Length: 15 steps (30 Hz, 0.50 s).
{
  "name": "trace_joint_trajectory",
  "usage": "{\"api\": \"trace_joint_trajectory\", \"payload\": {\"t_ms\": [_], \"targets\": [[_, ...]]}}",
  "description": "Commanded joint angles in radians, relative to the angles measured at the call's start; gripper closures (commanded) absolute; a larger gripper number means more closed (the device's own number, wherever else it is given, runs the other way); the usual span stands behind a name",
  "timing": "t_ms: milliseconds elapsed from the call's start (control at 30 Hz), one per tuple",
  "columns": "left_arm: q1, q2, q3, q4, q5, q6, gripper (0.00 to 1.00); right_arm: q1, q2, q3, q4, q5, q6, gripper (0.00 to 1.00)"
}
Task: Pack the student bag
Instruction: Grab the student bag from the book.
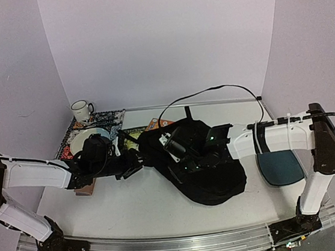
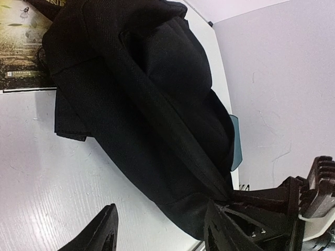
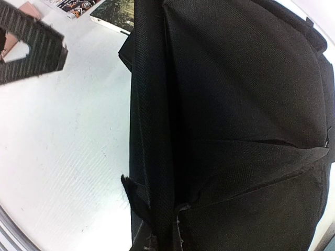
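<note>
The student bag [image 1: 213,178] is a big soft black backpack slumped in the middle of the table. My left gripper [image 1: 133,163] stands at its left edge. In the left wrist view this gripper [image 2: 162,232] is open, with white table in the gap and the bag's [image 2: 157,104] lower corner beside the right finger [image 2: 222,232]. My right gripper [image 1: 181,149] reaches in from the right onto the bag's top. Seen from the right wrist, black fabric [image 3: 235,104] fills the middle and right of the frame and bunches into folds at my right gripper [image 3: 162,240], which is shut on it.
A dark-teal pad [image 1: 281,168] lies right of the bag. At the back left are a white mug [image 1: 81,110], a plate [image 1: 96,135] on a patterned cloth [image 1: 109,117], a book [image 1: 133,133] and an orange item [image 1: 158,123]. A brown block [image 1: 85,188] lies under the left arm.
</note>
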Motion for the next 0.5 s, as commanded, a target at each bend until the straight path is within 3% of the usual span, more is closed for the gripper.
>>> {"api": "trace_joint_trajectory", "payload": {"t_ms": [0, 200, 467], "targets": [[0.000, 0.006, 0.019, 0.026, -0.005, 0.015, 0.39, -0.001, -0.087, 0.015, 0.005, 0.019, -0.031, 1.00], [0.015, -0.083, -0.041, 0.025, -0.068, 0.041, 0.33, -0.001, -0.223, 0.054, 0.008, -0.058, -0.056, 1.00], [0.026, -0.328, -0.115, -0.021, -0.228, 0.119, 0.26, -0.002, -0.389, 0.149, 0.019, -0.252, -0.072, 1.00]]}}
